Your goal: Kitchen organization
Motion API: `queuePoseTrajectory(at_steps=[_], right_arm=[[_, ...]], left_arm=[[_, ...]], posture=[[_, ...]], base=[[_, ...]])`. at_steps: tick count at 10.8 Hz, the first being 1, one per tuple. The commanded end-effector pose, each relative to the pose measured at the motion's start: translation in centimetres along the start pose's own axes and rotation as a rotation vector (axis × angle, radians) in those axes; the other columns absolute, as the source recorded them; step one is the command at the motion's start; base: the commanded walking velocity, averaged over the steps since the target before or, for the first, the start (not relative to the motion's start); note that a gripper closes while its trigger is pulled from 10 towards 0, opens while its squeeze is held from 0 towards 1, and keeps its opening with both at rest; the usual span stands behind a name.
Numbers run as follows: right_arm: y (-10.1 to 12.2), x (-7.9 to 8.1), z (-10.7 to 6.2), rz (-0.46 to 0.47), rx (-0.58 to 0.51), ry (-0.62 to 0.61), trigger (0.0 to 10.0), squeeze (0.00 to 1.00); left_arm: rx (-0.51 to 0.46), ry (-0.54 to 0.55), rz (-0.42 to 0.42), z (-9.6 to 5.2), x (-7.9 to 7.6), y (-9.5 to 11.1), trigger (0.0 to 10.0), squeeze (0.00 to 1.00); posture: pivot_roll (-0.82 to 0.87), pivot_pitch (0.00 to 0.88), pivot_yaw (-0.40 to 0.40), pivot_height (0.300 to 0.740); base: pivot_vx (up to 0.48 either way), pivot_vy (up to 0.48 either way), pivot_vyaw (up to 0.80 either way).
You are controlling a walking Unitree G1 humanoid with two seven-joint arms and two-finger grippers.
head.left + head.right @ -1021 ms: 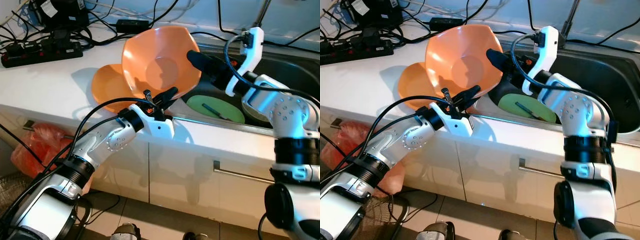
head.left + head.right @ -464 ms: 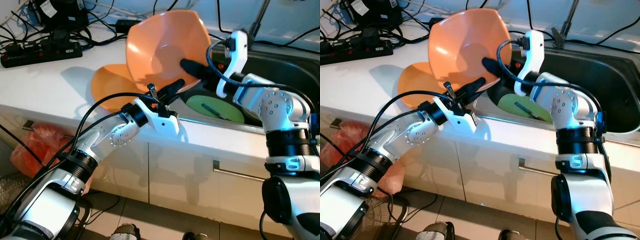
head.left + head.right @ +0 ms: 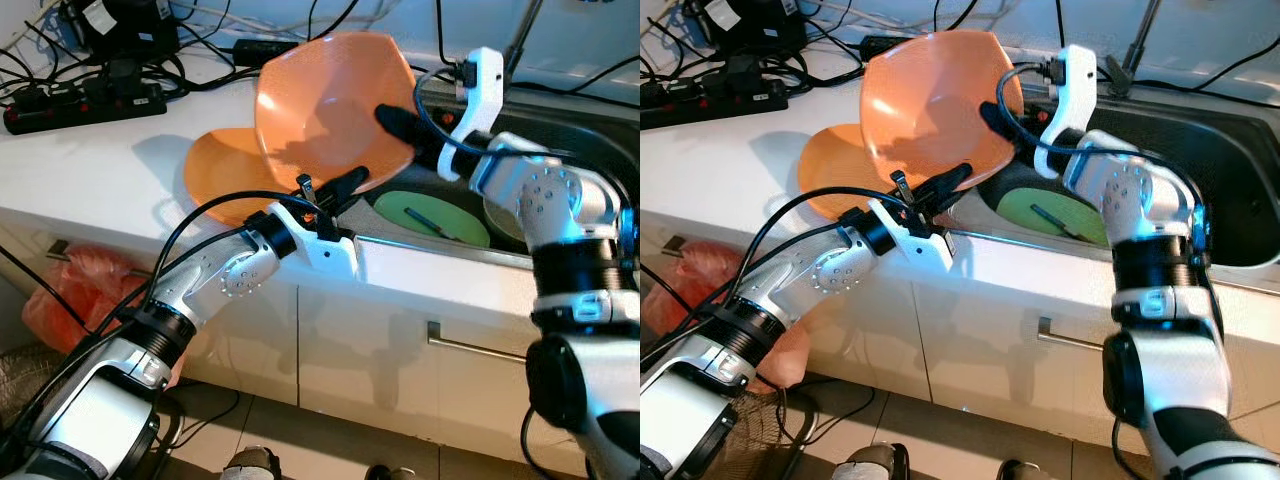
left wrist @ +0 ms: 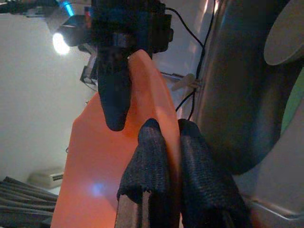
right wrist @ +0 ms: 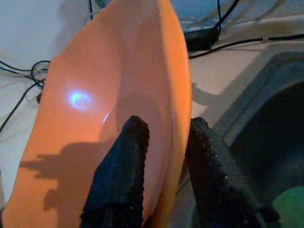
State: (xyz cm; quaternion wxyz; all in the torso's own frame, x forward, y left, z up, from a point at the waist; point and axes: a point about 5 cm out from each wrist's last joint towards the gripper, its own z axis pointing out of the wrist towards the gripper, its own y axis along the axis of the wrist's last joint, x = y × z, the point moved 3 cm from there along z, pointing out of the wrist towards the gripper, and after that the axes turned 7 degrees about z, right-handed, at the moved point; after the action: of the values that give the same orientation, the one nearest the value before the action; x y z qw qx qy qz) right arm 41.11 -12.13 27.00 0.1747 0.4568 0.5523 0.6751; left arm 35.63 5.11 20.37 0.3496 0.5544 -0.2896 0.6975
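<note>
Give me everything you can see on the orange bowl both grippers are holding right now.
The orange bowl looks like smooth, glossy plastic, wide and shallow with a softly angular rim. It is held tilted almost on edge above the counter beside the sink, its hollow facing the robot. The left gripper pinches its lower rim, one finger on each side of the wall; the right gripper straddles the right rim the same way. A second orange dish lies flat on the counter behind and below it.

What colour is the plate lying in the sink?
The plate is light green, with a dark utensil resting on it; the left eye view shows it best.
</note>
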Motion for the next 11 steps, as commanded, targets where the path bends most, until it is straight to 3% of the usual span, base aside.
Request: queuePoseTrajectory(at_steps=[1,7,8,9,10,11], right_arm=[[-0.1,-0.8,-0.2,-0.002,0.039,-0.044,0.0,0.0],[-1.0,-1.7,-0.7,-0.001,0.16,-0.038,0.0,0.0],[-1.1,-1.8,-0.7,0.0,0.164,-0.037,0.0,0.0],[-1.1,-1.9,-0.8,0.004,0.157,-0.04,0.0,0.0],[-0.9,-1.8,-0.8,0.01,0.136,-0.037,0.0,0.0],[-0.8,-1.9,-0.8,0.011,0.119,-0.039,0.0,0.0]], left_arm=[[-0.039,0.078,0.017,0.6,1.5,0.5,0.0,0.0],[-0.046,0.081,0.027,0.6,1.6,0.5,0.0,0.0],[-0.046,0.088,0.027,0.6,1.7,0.5,2.7,0.0],[-0.044,0.114,-0.007,0.7,2.1,0.6,9.9,0.02],[-0.049,0.141,-0.039,0.8,2.6,0.7,10.0,1.0],[-0.057,0.16,-0.05,0.8,2.9,0.9,10.0,1.0]], posture=[[0.1,0.067,-0.041,0.74],[0.09,0.066,-0.041,0.74],[0.09,0.066,-0.042,0.74],[0.09,0.066,-0.042,0.74],[0.09,0.066,-0.042,0.74],[0.09,0.066,-0.042,0.74]], base=[[0.0,0.0,0.0],[0.0,0.0,0.0],[0.0,0.0,0.0],[0.0,0.0,0.0],[0.0,0.0,0.0],[0.0,0.0,0.0]])
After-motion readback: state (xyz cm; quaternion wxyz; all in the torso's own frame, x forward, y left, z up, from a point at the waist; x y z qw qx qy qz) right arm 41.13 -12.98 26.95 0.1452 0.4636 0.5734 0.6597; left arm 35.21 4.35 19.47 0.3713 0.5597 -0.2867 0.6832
